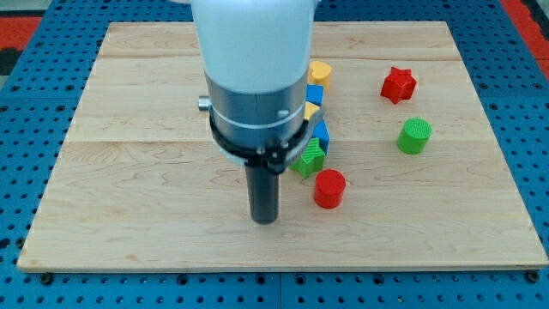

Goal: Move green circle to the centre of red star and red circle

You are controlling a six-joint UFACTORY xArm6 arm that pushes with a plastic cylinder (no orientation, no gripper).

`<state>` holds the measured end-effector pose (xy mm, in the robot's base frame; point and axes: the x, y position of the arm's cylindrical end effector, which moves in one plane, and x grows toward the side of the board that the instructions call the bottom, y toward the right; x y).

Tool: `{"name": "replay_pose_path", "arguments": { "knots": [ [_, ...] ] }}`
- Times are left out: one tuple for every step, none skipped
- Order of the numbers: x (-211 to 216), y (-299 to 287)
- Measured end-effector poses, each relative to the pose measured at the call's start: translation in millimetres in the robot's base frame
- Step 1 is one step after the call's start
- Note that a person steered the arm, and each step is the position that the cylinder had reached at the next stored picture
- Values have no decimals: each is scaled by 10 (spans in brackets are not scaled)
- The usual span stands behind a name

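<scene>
The green circle (414, 136) sat at the frame's right, below the red star (398, 84) and well right of the red circle (329, 189). My tip (264, 219), a plain rod, touched nothing, left of the red circle. A green star (310, 159), blue and yellow blocks clustered behind the arm on the wooden surface (137, 223).

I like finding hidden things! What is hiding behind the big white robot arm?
Peeking out on the arm's right edge are a yellow block, blue blocks, another yellow bit and a green star. Their left parts are covered, and anything further behind cannot be seen.
</scene>
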<state>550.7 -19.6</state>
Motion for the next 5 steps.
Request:
{"name": "replay_pose_path", "arguments": {
  "knots": [
    [-129, 458],
    [-164, 1393],
    [-148, 1731],
    [86, 2213],
    [-485, 2337]
  ]
}}
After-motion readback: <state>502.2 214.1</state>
